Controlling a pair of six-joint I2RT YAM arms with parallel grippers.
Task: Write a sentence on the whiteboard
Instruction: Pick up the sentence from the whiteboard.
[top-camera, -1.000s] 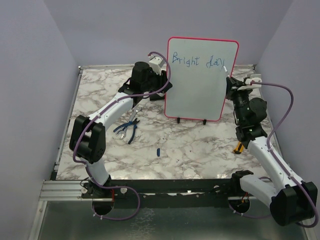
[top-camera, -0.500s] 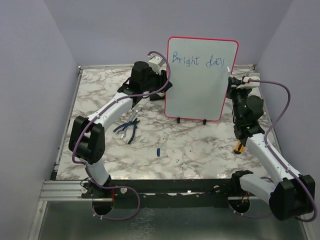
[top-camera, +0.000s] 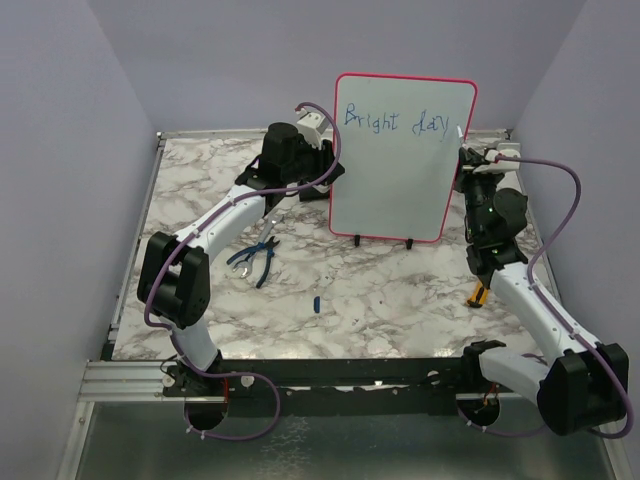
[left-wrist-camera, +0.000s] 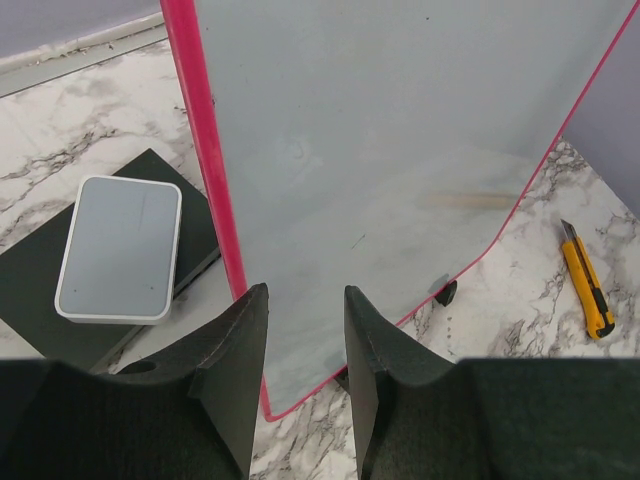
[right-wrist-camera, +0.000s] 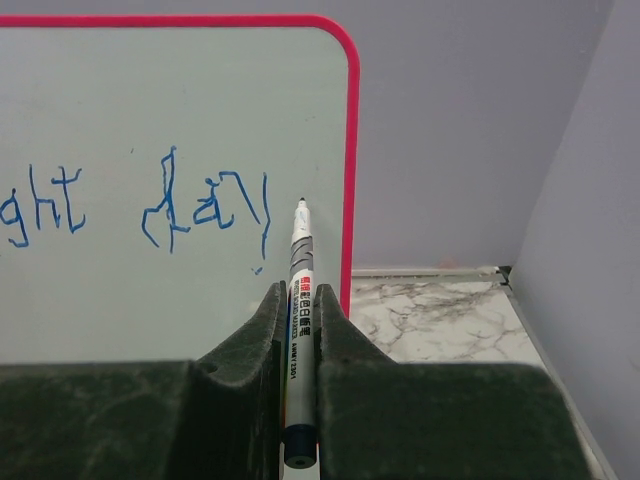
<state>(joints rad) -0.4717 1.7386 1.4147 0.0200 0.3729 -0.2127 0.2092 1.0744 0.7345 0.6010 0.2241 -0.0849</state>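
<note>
While its jaws pinch a marker (right-wrist-camera: 299, 260) tight, the right gripper (right-wrist-camera: 300, 295) holds the pen's long axis straight out ahead. The tip is aimed at the whiteboard (right-wrist-camera: 150, 120), just right of the sentence (right-wrist-camera: 205, 212), blue words reading "Bright day", and close to the red frame; I cannot tell whether it touches. The left gripper (left-wrist-camera: 306, 292) is partly open and empty near the board's left edge. The board stands upright, taller than wide, at the back of the marble table (top-camera: 400, 300)

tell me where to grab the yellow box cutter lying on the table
Take the yellow box cutter at mid-body, jaws across its narrow width, coming straight down from above. It lies flat on the marble table, long and slim, so a top-down pinch across the long axis probably holds best.
</note>
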